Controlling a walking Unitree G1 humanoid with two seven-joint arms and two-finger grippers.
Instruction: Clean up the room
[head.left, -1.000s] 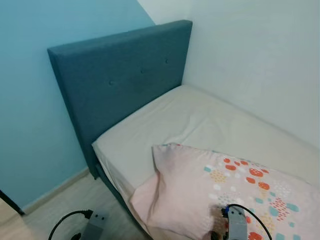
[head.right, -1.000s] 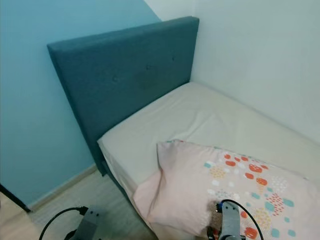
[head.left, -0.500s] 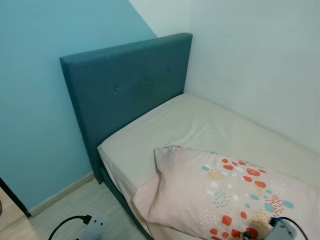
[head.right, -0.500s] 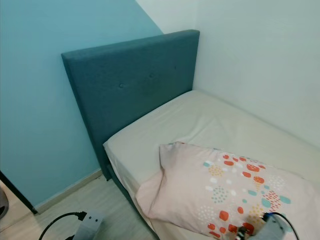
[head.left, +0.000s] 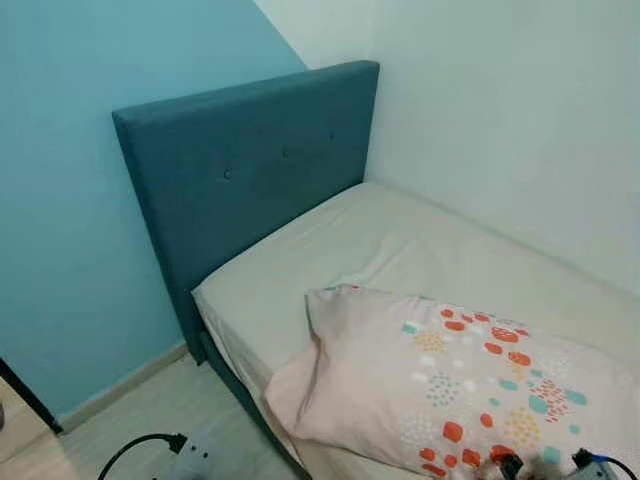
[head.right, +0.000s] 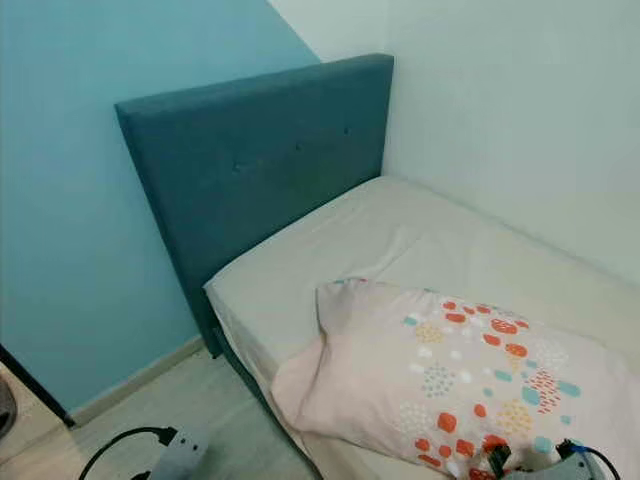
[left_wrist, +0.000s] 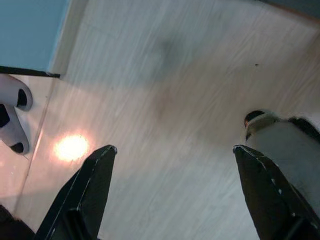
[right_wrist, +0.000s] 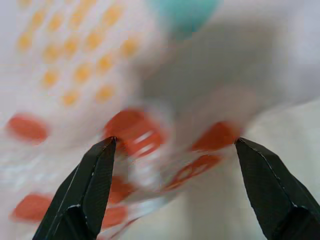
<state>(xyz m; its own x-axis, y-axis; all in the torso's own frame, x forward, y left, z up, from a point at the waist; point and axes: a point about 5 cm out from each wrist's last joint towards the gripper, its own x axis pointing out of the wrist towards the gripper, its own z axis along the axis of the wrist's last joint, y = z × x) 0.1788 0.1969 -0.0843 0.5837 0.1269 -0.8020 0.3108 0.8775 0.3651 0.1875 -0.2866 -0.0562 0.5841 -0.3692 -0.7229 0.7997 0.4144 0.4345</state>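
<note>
Blue wall stood left, then the headboard and bed. Left gripper hung wide open over floor; right gripper, open and empty, hovered at the pillow, probably next to grasp its edge.

Bed in a room corner with a pillow lying on it.
A pale pink pillow with orange and teal dots lies on the cream fitted mattress, its corner overhanging the edge, before the teal upholstered headboard. The right gripper hovers at the pillow's near edge.
</note>
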